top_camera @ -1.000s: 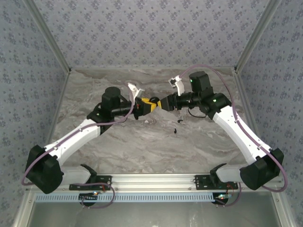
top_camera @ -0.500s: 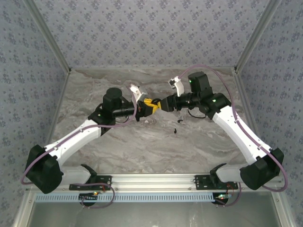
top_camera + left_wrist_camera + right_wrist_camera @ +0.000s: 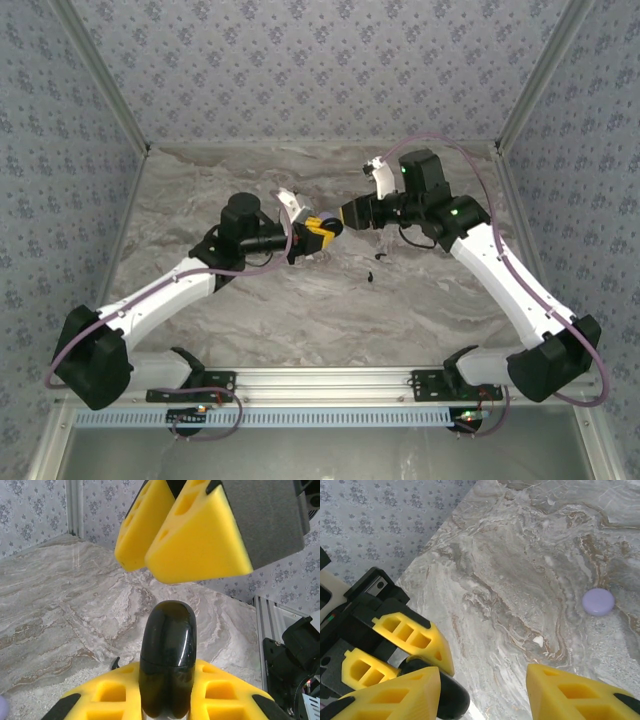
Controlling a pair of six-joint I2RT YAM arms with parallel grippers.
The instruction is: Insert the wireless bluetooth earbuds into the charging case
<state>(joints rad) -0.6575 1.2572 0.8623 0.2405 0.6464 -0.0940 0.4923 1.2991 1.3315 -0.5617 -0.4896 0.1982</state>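
A glossy black capsule-shaped charging case is clamped in my left gripper, lifted above the table with its lid seam closed. In the top view the left gripper and the case face my right gripper, which hovers just beyond the case tip. The right gripper is open, with the case beside its left finger. Two tiny black earbuds lie on the marble under the right arm.
A round lilac puck rests on the marble table, and a small white fleck lies near it. A lilac edge peeks in at the left wrist view's corner. Patterned walls enclose three sides.
The right gripper has come off the case and drawn back slightly, its wrist turned. The left gripper, still holding the case, has shifted a little right and lower.
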